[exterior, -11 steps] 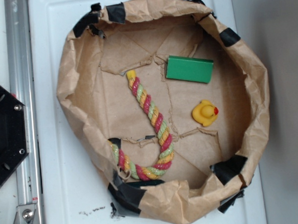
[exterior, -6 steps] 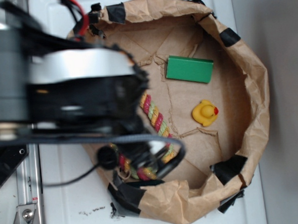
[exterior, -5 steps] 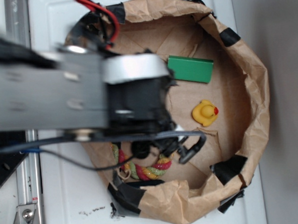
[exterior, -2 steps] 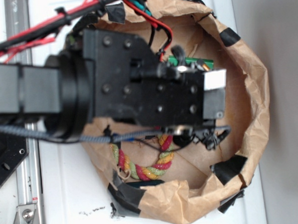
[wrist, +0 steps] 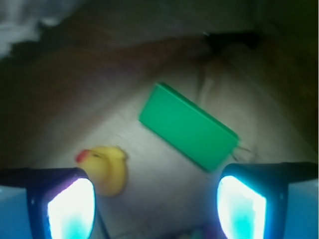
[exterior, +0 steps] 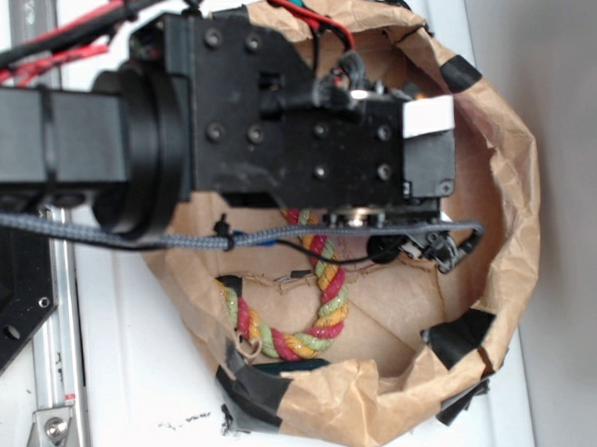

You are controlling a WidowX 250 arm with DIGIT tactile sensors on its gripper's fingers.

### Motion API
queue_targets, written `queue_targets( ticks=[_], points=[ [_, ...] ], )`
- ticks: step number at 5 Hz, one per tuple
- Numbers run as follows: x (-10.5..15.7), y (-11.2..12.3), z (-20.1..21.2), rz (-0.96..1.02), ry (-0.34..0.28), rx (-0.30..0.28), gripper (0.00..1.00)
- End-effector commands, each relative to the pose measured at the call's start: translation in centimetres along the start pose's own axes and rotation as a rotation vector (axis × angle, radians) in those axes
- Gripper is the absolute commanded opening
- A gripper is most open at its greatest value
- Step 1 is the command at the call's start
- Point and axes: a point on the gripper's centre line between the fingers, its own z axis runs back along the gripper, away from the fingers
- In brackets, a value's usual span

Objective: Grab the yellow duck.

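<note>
1. The end effector [wrist: 155, 211] stands wide open, holding nothing; its two fingers [wrist: 70, 206] glow pale blue at the bottom corners of the wrist view with bare paper between them.
2. The duck [wrist: 105, 168] sits just ahead of the left-hand finger in the wrist view, almost touching its inner edge, well off the midline of the gap. Its red beak points away to the left.
3. From overhead the arm hides the duck completely, so only the wrist view shows it.
4. The block [wrist: 188, 125] lies farther ahead, toward the right finger, apart from the duck.
5. The rope [exterior: 318, 303] curls behind and below the end effector in the overhead view, inside the paper bowl [exterior: 507, 188].
6. To my eye the duck is a light, hollow, squashy toy with a glossy skin, so it may squirt out of a pinch that lands high or off-centre.
7. I'd take it across the fat part of the body, low down, not by the head or beak.
8. The end effector would need to shift toward the duck's side first, or that finger may land on top of it.
</note>
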Motion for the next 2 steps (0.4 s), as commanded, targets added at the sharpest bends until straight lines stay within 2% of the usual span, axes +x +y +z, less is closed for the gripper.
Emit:
queue_targets(
  ticks=[1,2],
  points=[
    [1.33,-0.74,-1.07,-0.011,-0.017,0.008,1.00],
    [1.15,-0.32,-1.86,-0.002,-0.009,0.019,1.00]
  ],
)
